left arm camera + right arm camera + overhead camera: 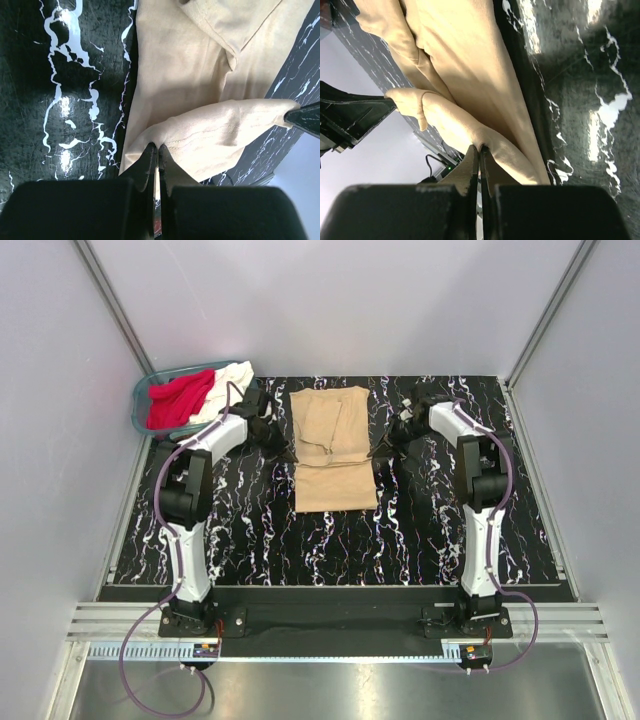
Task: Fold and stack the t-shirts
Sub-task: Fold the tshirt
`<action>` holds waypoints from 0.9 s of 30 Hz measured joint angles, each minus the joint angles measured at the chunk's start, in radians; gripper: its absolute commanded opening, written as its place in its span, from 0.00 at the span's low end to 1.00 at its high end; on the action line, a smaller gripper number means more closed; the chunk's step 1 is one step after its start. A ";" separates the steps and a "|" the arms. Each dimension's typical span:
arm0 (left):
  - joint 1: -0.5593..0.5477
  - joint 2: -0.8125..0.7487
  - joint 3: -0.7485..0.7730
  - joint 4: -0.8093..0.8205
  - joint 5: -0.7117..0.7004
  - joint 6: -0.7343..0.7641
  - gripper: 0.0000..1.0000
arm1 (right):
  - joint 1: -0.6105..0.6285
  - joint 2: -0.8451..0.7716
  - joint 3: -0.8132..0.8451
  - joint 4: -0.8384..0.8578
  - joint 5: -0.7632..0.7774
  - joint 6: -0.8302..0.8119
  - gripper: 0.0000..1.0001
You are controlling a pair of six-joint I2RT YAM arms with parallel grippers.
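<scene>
The tan t-shirt [333, 455] lies lengthwise at the centre of the bench [240, 530], narrowed and creased across its middle. The left gripper [155, 150] is clenched on a raised fold at the shirt's 9 o'clock edge, and the right gripper [480, 149] is pinched on the same fold at the 3 o'clock edge.

The cross-fold of this first shirt looks to be in hand. The next move calls for both arms to let go of the fold where it is.

The red t-shirt [180, 400] and white t-shirt [228, 385] wait in the teal basket [140, 405] at 10 o'clock.
</scene>
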State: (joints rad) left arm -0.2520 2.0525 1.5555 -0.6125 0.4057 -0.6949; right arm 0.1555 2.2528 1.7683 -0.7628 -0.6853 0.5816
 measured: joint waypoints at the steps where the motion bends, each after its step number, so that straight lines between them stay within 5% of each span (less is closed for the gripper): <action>1: 0.002 0.003 0.002 0.000 0.003 0.000 0.00 | -0.001 0.008 0.008 -0.002 -0.006 -0.001 0.00; 6: 0.020 0.027 0.026 -0.008 0.006 0.009 0.09 | -0.003 0.064 0.065 -0.013 -0.017 -0.004 0.09; 8: 0.027 0.055 0.061 -0.016 0.008 0.026 0.28 | -0.005 0.093 0.099 -0.018 -0.017 -0.006 0.11; 13: 0.036 0.129 0.200 -0.078 -0.018 0.096 0.50 | -0.027 0.186 0.244 -0.050 -0.013 -0.006 0.36; 16: 0.038 0.101 0.220 -0.098 -0.051 0.145 0.51 | -0.048 0.211 0.335 -0.085 0.000 -0.022 0.62; 20: 0.034 -0.057 0.118 -0.100 -0.087 0.184 0.49 | -0.067 0.130 0.290 -0.106 0.035 -0.064 0.64; 27: -0.065 -0.332 -0.153 -0.016 -0.050 0.179 0.43 | 0.002 -0.166 -0.041 -0.105 0.141 -0.118 0.50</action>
State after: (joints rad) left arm -0.3168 1.7206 1.4021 -0.6289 0.3553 -0.5159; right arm 0.1570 2.0865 1.7275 -0.8677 -0.5446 0.4637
